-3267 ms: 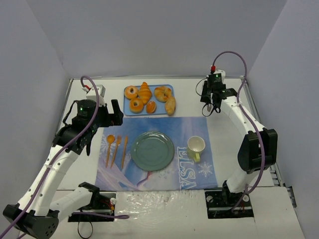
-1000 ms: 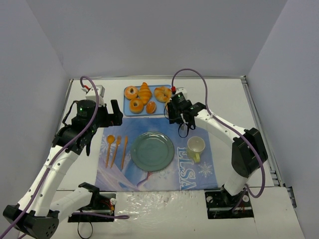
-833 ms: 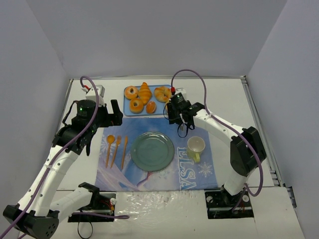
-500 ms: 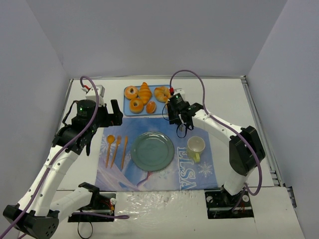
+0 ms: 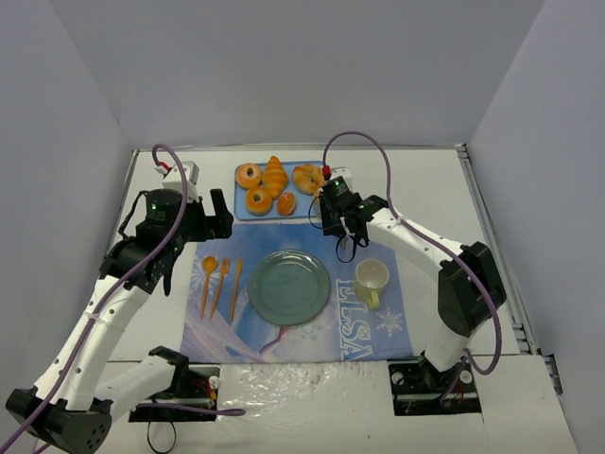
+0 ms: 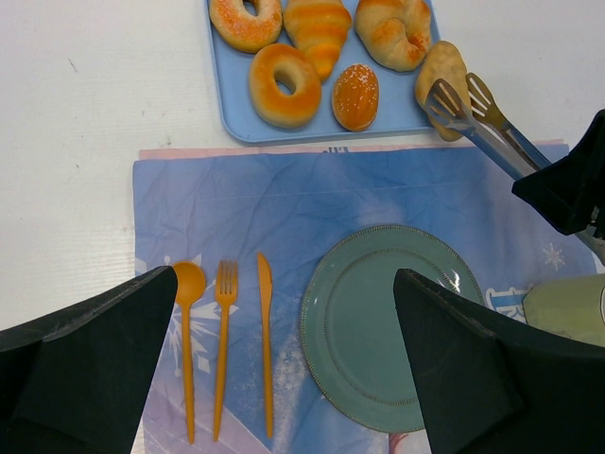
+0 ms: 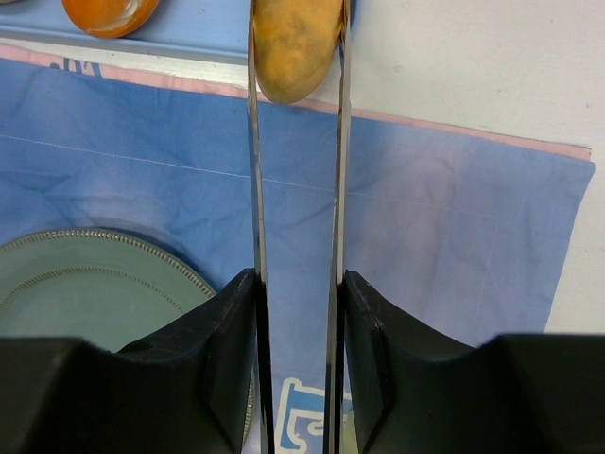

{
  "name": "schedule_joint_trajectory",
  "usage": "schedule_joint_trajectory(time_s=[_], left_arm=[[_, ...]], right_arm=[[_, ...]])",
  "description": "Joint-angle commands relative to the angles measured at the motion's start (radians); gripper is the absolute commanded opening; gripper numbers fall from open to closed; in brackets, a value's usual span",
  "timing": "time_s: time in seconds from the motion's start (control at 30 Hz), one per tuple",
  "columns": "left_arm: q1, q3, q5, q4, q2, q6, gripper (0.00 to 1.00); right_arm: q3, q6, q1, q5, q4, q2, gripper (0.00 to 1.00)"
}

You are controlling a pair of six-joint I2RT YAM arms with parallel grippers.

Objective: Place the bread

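Two black fingers of the right gripper (image 7: 298, 284) are pressed in on the arms of a pair of metal tongs (image 7: 253, 189), and the blades pinch the bread (image 7: 298, 43) from both sides. The roll's long axis runs in line with the tongs, one end pointing back toward the gripper and poking past the near edge of the blue tray (image 6: 236, 123) over the placemat (image 6: 236, 208). Its far end is cut off at the top of the right wrist view. It may be resting on the tray's right near corner or lifted, which cannot be told. From above, the wrist hides it. The left gripper (image 6: 284, 369) hangs spread wide over the left part of the placemat.
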Motion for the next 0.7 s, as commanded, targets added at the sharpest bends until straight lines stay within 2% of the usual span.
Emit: schedule_joint_trajectory(time_s=[0.0, 0.3, 0.67], left_arm=[[0.006, 0.022, -0.013, 0.046, 0.003, 0.004, 0.97], [0.006, 0.022, -0.016, 0.046, 0.004, 0.004, 0.97], [0.006, 0.022, -0.019, 0.046, 0.003, 0.005, 0.97]], right_arm=[[0.047, -0.011, 0.013, 0.032, -0.001, -0.117, 0.28], [0.023, -0.026, 0.016, -0.017, -0.03, -0.194, 0.28], [-0.097, -0.012, 0.059, -0.289, -0.039, -0.405, 0.28]])
